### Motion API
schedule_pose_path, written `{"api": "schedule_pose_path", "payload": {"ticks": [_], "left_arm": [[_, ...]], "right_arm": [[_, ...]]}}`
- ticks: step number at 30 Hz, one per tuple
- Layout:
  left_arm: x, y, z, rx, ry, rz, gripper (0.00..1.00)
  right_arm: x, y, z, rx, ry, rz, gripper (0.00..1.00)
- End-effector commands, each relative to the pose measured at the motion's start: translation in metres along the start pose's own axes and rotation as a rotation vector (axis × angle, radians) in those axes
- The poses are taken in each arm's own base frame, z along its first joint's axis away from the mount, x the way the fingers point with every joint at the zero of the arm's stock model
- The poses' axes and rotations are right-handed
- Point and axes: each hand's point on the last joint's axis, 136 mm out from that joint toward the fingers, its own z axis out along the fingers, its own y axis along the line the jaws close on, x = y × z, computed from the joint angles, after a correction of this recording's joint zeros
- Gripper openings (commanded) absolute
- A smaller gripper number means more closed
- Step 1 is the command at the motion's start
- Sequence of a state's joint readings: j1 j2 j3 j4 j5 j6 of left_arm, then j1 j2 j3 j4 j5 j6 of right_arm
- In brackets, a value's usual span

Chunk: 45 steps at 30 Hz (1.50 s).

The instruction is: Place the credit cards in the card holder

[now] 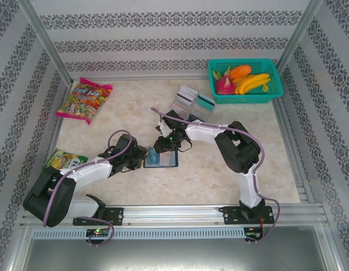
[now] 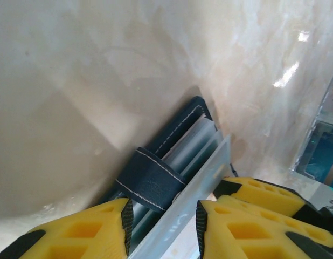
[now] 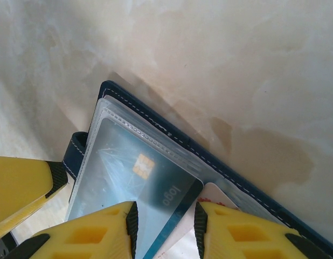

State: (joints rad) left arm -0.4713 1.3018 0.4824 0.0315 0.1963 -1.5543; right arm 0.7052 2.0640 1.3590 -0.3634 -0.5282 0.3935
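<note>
At centre frame, our right end effector (image 3: 165,226) straddles the edge of the teal plastic chip card (image 3: 150,186), which sits in a clear sleeve of the dark navy folding card holder (image 3: 220,162). Our left end effector (image 2: 162,229), fingers slightly apart, straddles the holder's clear sleeves at its left edge; we cannot tell whether it grips them.

Patterned wallpaper walls (image 1: 163,42), seemingly marble tabletop (image 1: 123,113), metal frame (image 1: 44,42)

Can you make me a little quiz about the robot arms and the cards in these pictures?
1. True or false: the card holder lies open on the table between the two pincers.
2. What is in the teal basket? A) toy fruit B) cards C) candy
3. Fill in: the card with a gold chip sits under a clear ____ sleeve.

Key: 1 true. 2 A. 3 plastic.

More cards wait near the basket. The right pincer straddles the teal card's edge; the left pincer is at the holder's snap tab.
</note>
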Motion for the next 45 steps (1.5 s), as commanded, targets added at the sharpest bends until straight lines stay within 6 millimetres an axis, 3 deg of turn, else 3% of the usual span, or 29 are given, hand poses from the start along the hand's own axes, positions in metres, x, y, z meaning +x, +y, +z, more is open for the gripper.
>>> {"api": "schedule_pose_path", "payload": {"ticks": [1, 9, 18, 26, 29, 33, 39, 45], "left_arm": [[0.002, -0.011, 0.005, 0.043, -0.004, -0.036, 0.39], [-0.003, -0.009, 0.004, 0.021, -0.039, -0.014, 0.39], [-0.026, -0.017, -0.002, 0.020, -0.135, 0.029, 0.39], [-0.051, -0.015, -0.022, 0.027, -0.243, 0.019, 0.40], [-0.056, -0.011, -0.021, 0.014, -0.254, 0.019, 0.40], [-0.041, -0.021, -0.016, 0.043, -0.176, 0.031, 0.40], [-0.017, -0.015, -0.035, -0.020, -0.110, 0.076, 0.40], [0.000, 0.007, -0.008, -0.101, 0.006, 0.035, 0.40]], "right_arm": [[0.018, -0.018, 0.011, 0.076, 0.049, 0.028, 0.36], [0.020, -0.020, 0.010, 0.084, 0.049, 0.029, 0.36], [0.023, -0.023, 0.009, 0.093, 0.052, 0.030, 0.36], [0.027, -0.027, 0.011, 0.101, 0.060, 0.034, 0.36], [0.027, -0.026, 0.011, 0.101, 0.061, 0.032, 0.36], [0.026, -0.026, 0.011, 0.102, 0.061, 0.031, 0.36], [0.024, -0.026, 0.011, 0.104, 0.059, 0.029, 0.36], [0.023, -0.025, 0.009, 0.107, 0.060, 0.024, 0.36]]}}
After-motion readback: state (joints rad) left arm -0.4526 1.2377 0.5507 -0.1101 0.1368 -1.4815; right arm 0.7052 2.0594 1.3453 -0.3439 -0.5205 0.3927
